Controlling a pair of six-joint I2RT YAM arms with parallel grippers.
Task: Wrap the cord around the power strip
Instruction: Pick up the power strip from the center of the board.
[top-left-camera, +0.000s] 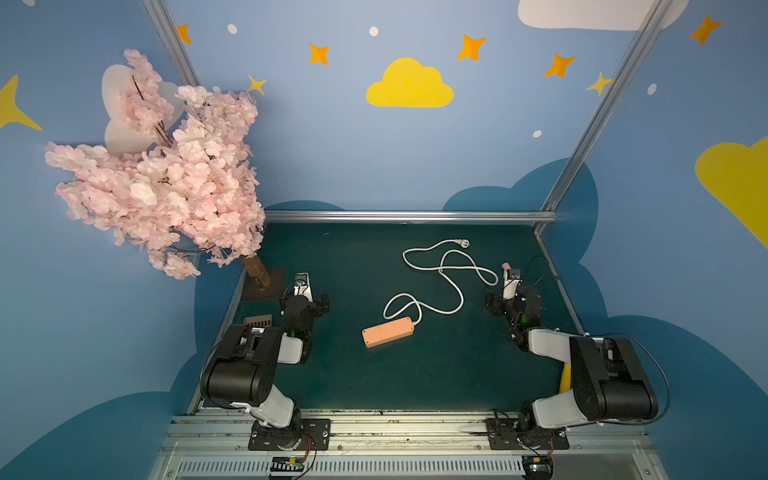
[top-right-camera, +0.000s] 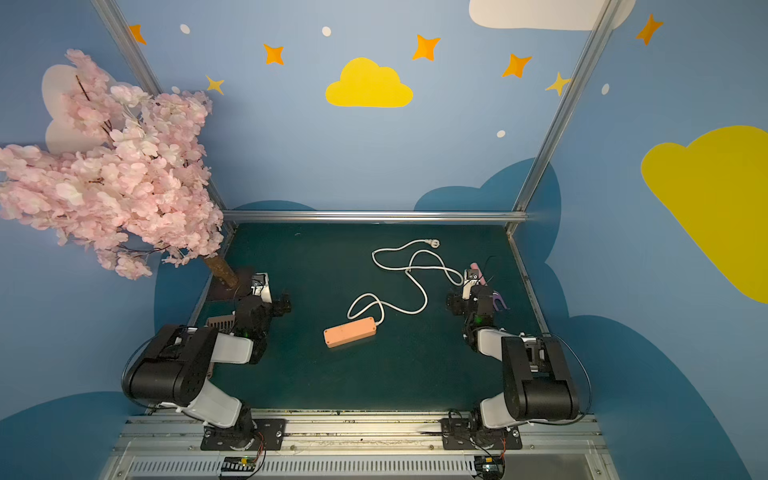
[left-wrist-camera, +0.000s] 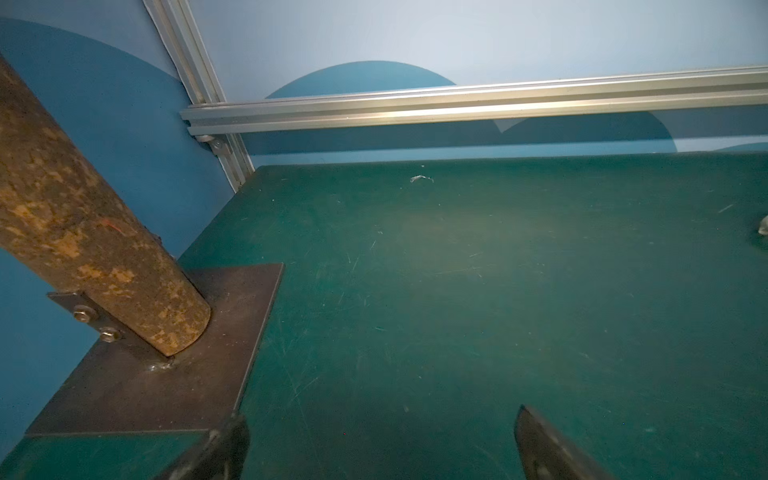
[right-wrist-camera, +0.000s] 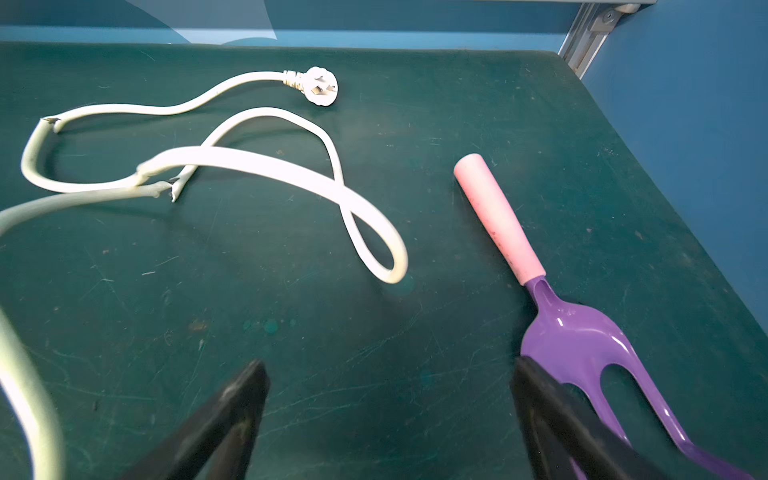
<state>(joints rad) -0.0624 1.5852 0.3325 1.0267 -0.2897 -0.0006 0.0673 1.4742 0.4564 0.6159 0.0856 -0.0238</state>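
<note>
Fingers (right-wrist-camera: 232, 411) of my right gripper (right-wrist-camera: 388, 365) stand wide apart, holding nothing; those of my left gripper (left-wrist-camera: 380, 415) likewise. Both flank the power strip (top-left-camera: 388, 331), well apart from it; its cord (top-left-camera: 451, 286) trails loose beyond it, unwrapped. The right wrist view shows me the toy fork (right-wrist-camera: 577, 340) best; the left wrist view, the base plate (left-wrist-camera: 166, 386) under the tree trunk (left-wrist-camera: 95, 232).

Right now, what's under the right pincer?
The right pincer is open over bare green mat. The purple fork runs beneath one finger, which covers part of its tines. The cord lies ahead, not under.
</note>
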